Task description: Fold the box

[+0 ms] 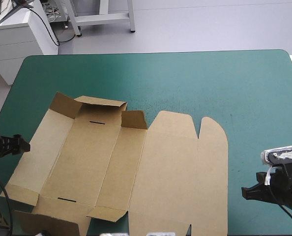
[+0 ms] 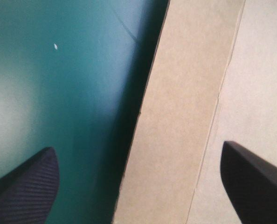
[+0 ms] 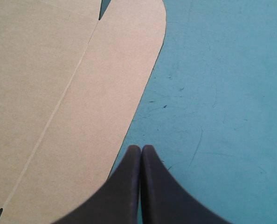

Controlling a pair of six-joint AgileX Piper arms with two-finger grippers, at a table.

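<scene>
1. Board of this kind should be light and stiff across its panels, bending only at the creases. Treat the box as a sheet that will probably slide on the teal-green cover sooner than lift, and that would kink if you pinched it mid-panel.
2. It lies opened out on the left and near part of the counter, mostly flat. Only the flaps at both ends stand up a little. The lid and its rounded tuck flap lie flat toward the right.
3. Your left claw has its fingers apart. In its wrist view it straddles the outer edge of the left side panel, one finger over the cover and the other over board. It grips nothing.
4. Your right claw has its fingers pressed together in a point, over bare cover just beside the tuck flap's curved edge. You cannot tell from here whether it touches the counter.
5. Take hold at a free edge rather than in a panel's middle. The left side panel looks the likeliest, because the dark shadow along its edge suggests it sits slightly off the cover.
6. The far half and the right side of the counter give you open room. The near side is tight, with the near flaps close to the counter's near edge, so pulling toward yourself risks tipping board off.
</scene>
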